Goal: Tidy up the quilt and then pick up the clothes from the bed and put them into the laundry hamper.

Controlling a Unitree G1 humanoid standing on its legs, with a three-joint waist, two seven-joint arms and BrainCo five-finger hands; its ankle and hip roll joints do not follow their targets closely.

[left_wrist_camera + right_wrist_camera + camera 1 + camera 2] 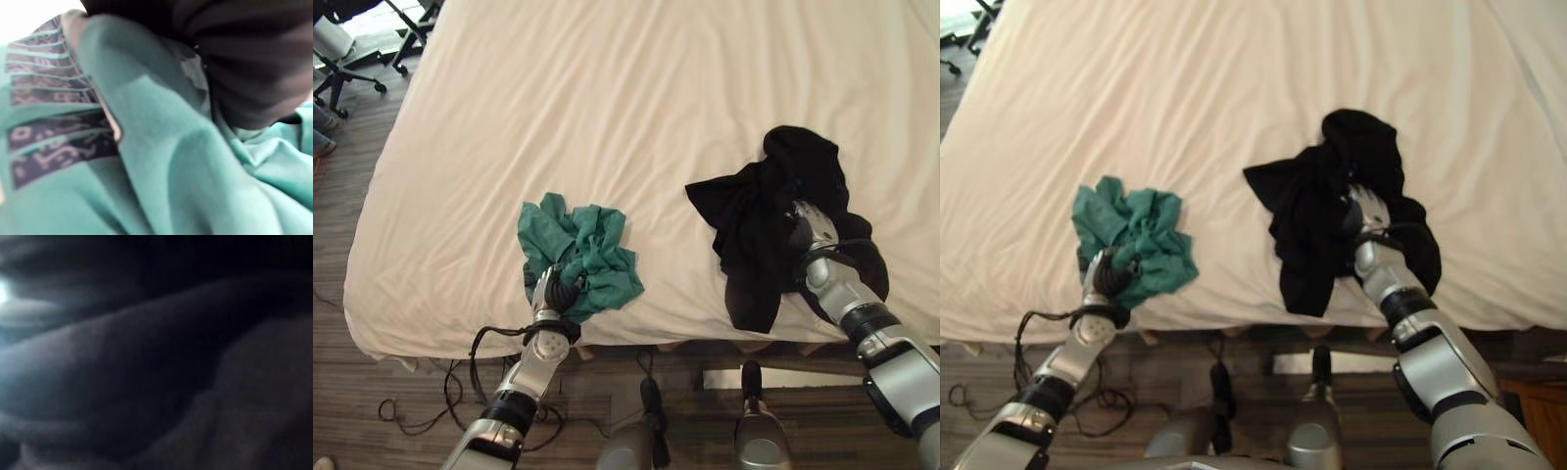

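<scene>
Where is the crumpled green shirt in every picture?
Left eye view: crumpled green cotton shirt near the bed's front edge, left of middle, at the left hand.
Right eye view: lower left, same edge.
Left wrist view: green cloth seen up close.
Right wrist view: not here; dark cloth.
Shared landmark: the crumpled black garment to its right in both eye views.

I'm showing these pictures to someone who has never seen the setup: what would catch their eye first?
Two bunched garments stand out on the pale quilt near the bed's front edge: a green garment on the robot's left and a larger black garment on its right. The left hand is buried in the green one's near side, and the right hand is pushed into the black one.
</scene>
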